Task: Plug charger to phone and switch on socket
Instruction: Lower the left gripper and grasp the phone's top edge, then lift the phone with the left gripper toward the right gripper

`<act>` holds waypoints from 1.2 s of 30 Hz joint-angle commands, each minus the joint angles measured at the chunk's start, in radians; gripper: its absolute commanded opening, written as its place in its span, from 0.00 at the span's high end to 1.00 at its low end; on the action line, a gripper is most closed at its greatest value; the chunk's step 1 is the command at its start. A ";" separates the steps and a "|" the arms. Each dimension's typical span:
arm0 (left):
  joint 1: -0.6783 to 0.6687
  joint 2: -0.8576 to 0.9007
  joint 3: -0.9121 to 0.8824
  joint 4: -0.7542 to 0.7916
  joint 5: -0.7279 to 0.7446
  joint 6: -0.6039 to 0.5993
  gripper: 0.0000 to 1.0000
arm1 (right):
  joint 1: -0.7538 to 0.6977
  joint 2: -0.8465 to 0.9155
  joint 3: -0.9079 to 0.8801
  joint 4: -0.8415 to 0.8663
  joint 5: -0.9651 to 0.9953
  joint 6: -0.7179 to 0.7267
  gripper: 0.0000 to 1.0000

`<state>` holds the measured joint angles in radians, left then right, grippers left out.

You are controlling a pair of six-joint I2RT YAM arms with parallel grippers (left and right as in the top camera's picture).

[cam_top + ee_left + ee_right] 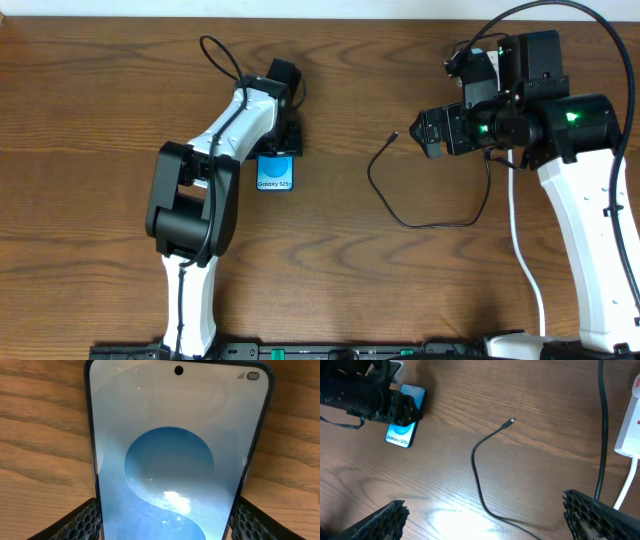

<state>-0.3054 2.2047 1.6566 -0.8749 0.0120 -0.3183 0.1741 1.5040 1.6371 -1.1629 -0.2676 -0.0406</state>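
The phone [276, 178] lies flat, screen up, on the tabletop [100, 90], left of centre in the overhead view. The left gripper [279, 150] covers its upper part there. In the left wrist view the jaws sit one at each long edge, with the pads [82, 520] against the sides, clamped across the phone's width. I judge this is to lift the phone off the tabletop.

The charger [430, 222] runs in a loose loop right of centre. Its connector tip [512, 421] lies free on the wood, in the upper middle of the right wrist view and well apart from the phone. The right gripper [490, 517] hangs above the cable with its jaws wide apart and nothing between them, probably placed to pick up the tip. The socket [627, 430] shows only at the right edge of that view, with a trace of red on it. Nothing is plugged into the phone yet
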 commanded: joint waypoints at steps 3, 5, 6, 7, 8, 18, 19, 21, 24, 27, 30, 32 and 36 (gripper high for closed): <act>0.013 -0.088 -0.010 -0.005 -0.024 -0.009 0.76 | 0.007 -0.005 -0.002 0.001 0.007 -0.013 0.01; 0.013 -0.092 -0.010 -0.006 -0.024 -0.009 0.92 | 0.007 -0.005 -0.002 0.001 0.007 -0.013 0.01; 0.012 -0.094 -0.010 -0.006 -0.023 -0.009 0.92 | 0.007 -0.005 -0.002 0.000 0.007 -0.013 0.01; 0.013 -0.096 -0.010 -0.007 -0.020 -0.010 0.93 | 0.007 -0.005 -0.002 0.000 0.007 -0.013 0.01; 0.013 -0.099 -0.009 -0.011 -0.020 -0.010 0.93 | 0.007 -0.005 -0.002 0.000 0.007 -0.013 0.01; 0.068 -0.226 0.006 -0.044 0.078 -0.159 0.92 | 0.010 0.005 -0.002 0.039 -0.031 0.124 0.01; 0.083 -0.244 0.006 -0.044 0.111 -0.186 0.93 | 0.013 0.010 -0.002 0.046 -0.042 0.136 0.01; 0.115 -0.279 0.006 -0.045 0.182 -0.243 0.93 | 0.019 0.020 -0.002 0.059 -0.067 0.155 0.01; 0.169 -0.325 0.006 -0.045 0.288 -0.346 0.93 | 0.039 0.037 -0.002 0.084 -0.116 0.161 0.01; 0.212 -0.353 0.006 -0.046 0.371 -0.471 0.93 | 0.064 0.048 -0.002 0.112 -0.147 0.177 0.01; 0.247 -0.372 0.006 -0.069 0.441 -0.652 0.93 | 0.100 0.061 -0.002 0.148 -0.154 0.227 0.01; 0.261 -0.375 0.006 -0.087 0.482 -0.755 0.93 | 0.125 0.067 -0.002 0.171 -0.154 0.251 0.01; 0.268 -0.375 0.006 -0.092 0.587 -0.827 0.93 | 0.180 0.087 -0.002 0.221 -0.154 0.289 0.02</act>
<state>-0.0399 1.8549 1.6470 -0.9668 0.4633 -1.0065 0.3199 1.5696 1.6371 -0.9569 -0.4011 0.1932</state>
